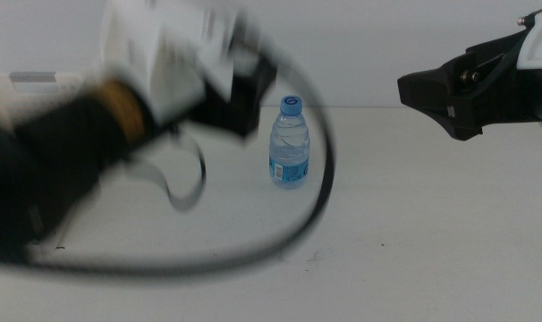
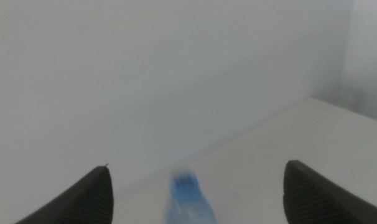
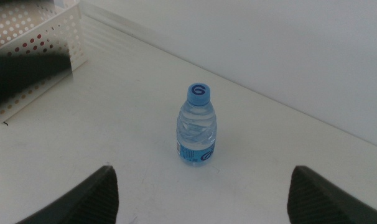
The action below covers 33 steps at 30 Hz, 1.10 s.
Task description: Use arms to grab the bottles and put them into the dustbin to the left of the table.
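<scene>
One small clear water bottle (image 1: 290, 143) with a blue cap and blue label stands upright mid-table. My left arm sweeps in blurred from the left, and its gripper (image 1: 247, 97) hangs just left of the bottle's cap. The left wrist view shows this gripper (image 2: 196, 167) open, jaws far apart, with the blurred bottle (image 2: 188, 200) low between them and untouched. My right gripper (image 1: 420, 89) hovers high at the right, well away from the bottle. It (image 3: 202, 168) is open and faces the bottle (image 3: 196, 127). The white perforated dustbin (image 3: 42, 31) stands at the table's back left corner.
A plain white wall runs behind the table (image 1: 414, 224). The left arm's black cable (image 1: 320, 192) loops low in front of the bottle. Something red shows through the dustbin's holes. The left arm's dark blur (image 3: 27, 71) partly covers the dustbin.
</scene>
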Each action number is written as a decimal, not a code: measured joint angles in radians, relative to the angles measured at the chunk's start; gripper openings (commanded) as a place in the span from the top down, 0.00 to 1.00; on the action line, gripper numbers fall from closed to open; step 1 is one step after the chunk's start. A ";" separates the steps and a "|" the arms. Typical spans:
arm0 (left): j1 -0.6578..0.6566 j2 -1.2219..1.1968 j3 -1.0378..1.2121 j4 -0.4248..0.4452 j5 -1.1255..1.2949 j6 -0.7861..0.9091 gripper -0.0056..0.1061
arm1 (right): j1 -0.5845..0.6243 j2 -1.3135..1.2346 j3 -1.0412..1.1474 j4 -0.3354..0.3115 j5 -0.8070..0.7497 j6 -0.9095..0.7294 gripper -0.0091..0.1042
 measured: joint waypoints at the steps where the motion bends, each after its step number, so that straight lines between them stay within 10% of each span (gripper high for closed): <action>1: 0.006 0.011 0.089 -0.001 -0.091 -0.039 0.11 | 0.000 0.000 0.000 0.000 0.000 0.000 0.11; 11: 0.035 0.222 0.357 -0.079 -0.500 -0.093 0.11 | 0.000 0.000 0.000 0.000 0.000 0.000 0.11; 33: 0.037 0.887 -0.189 -0.073 -0.610 -0.108 0.11 | 0.000 0.000 0.000 0.000 0.000 0.000 0.11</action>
